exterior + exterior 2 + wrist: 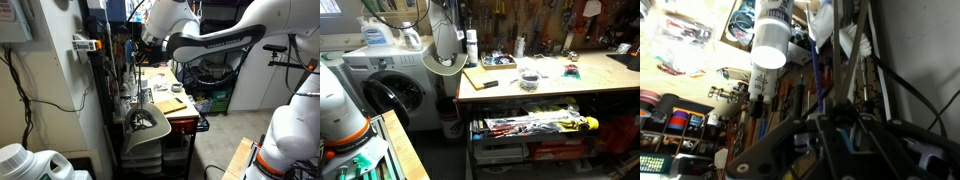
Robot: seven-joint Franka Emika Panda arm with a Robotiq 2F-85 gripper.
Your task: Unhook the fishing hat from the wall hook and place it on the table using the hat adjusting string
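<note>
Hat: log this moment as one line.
hat: hanging at table end, not on it | gripper: shut, hold unclear | task: unfinished

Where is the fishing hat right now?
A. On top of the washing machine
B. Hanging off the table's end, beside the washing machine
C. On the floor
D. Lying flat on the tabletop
B: in an exterior view the fishing hat hangs brim-down just past the end of the table, next to the washing machine, not lying on the tabletop.
</note>
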